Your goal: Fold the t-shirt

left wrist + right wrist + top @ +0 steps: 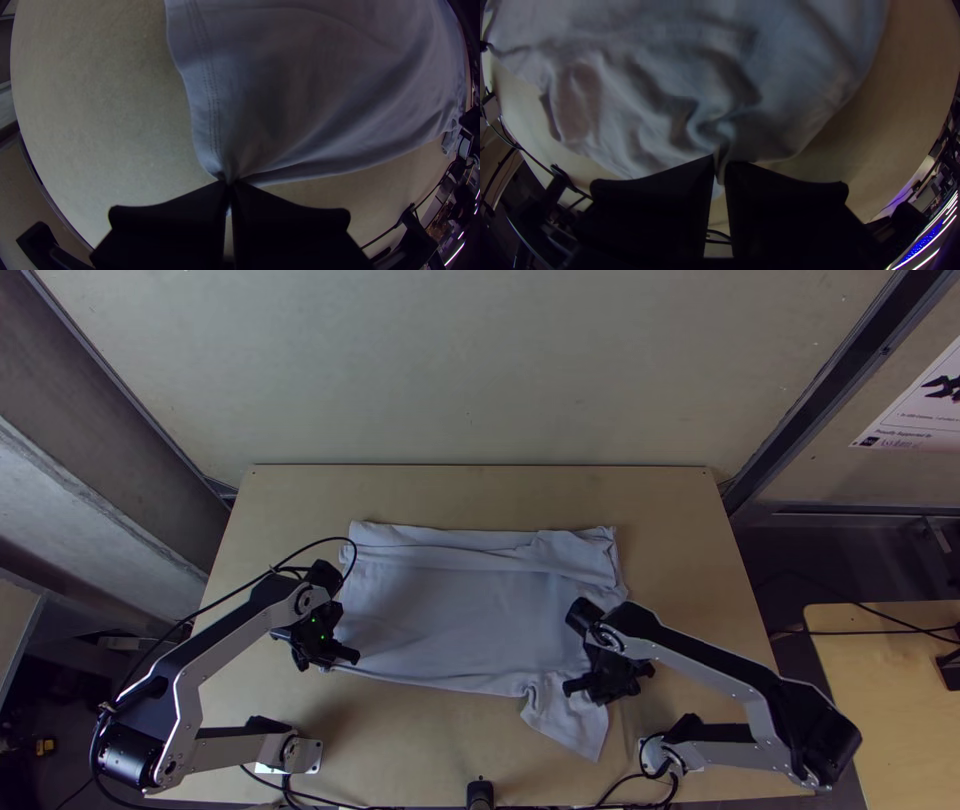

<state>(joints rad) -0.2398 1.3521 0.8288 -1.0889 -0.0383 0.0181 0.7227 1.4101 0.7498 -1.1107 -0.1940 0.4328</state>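
— White fabric is covering mid-table: the T-shirt (450, 615) is lying spread but rumpled, and I'm pinching its stitched hem (212, 117) at a near corner in my left gripper (229, 184).

— Opposite, I'm clasping a puckered tuck in my right gripper (721, 167), beside a loose flap (572, 715). How is it handling?

— Light, soft and limp, I'm judging, probably sagging between holds; I'm favouring corners and hem for gripping.

— And room?

— Bare table (660, 500) is stretching beyond the far edge (450, 530); nearer the bases, my own arms (215, 645) are narrowing the space.
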